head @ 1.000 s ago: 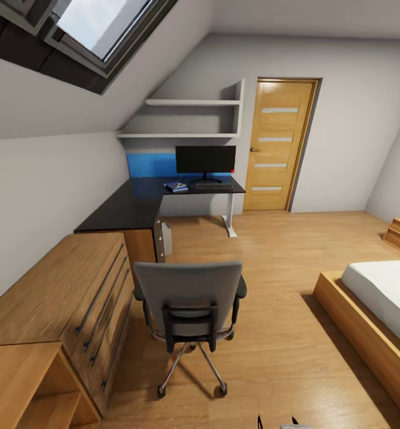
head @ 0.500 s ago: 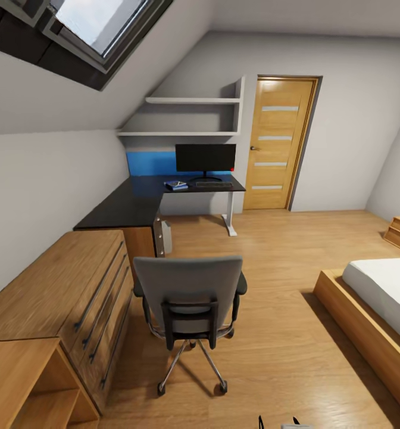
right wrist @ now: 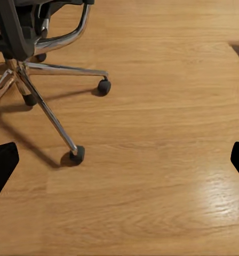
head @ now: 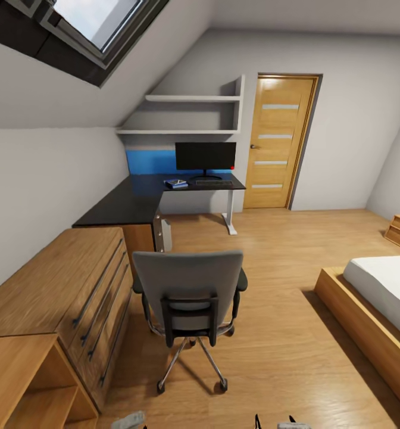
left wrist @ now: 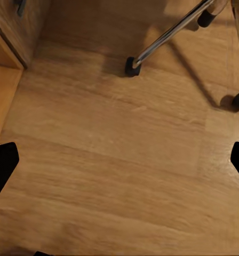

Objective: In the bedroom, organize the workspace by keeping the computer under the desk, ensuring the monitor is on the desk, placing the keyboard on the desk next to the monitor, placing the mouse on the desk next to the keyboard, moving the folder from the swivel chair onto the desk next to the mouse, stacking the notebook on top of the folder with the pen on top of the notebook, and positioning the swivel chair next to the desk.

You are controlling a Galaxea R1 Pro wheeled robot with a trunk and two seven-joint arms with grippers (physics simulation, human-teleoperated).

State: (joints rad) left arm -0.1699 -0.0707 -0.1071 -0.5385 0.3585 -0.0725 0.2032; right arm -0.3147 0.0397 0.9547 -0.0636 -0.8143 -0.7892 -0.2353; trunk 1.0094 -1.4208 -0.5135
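Grippers: left gripper (left wrist: 119,165) and right gripper (right wrist: 119,165) both spread wide, dark fingertips at opposite frame edges of each wrist view, nothing between them.
Head view, change: whole frame has slid slightly against the earlier pictures; skylight climbs out at upper left, chair sits a touch higher and nearer, a grey arm part enters at the bottom edge. Reads as camera and base advancing, not the furniture moving.
Head view, meaning: judged an approach to the swivel chair (head: 188,292), centre frame, back turned to camera, well apart from the desk (head: 128,205); pushing it in looks like the step left.
Head view, desk: monitor (head: 205,157) upright at the far end, keyboard (head: 213,184) just before it, folder (head: 176,184) left of the keyboard with something small on top, too small to sort. Computer (head: 166,237) pale, on the floor by the drawers.
Head view, room: oak cabinets (head: 51,298) lower left, oak door (head: 278,143) upper right, bed (head: 378,298) at right edge.
Left wrist view: oak plank floor (left wrist: 114,176); chair casters (left wrist: 132,66) and chrome spoke in the upper part.
Right wrist view: chrome star base (right wrist: 39,96) upper left, glossy planks elsewhere.
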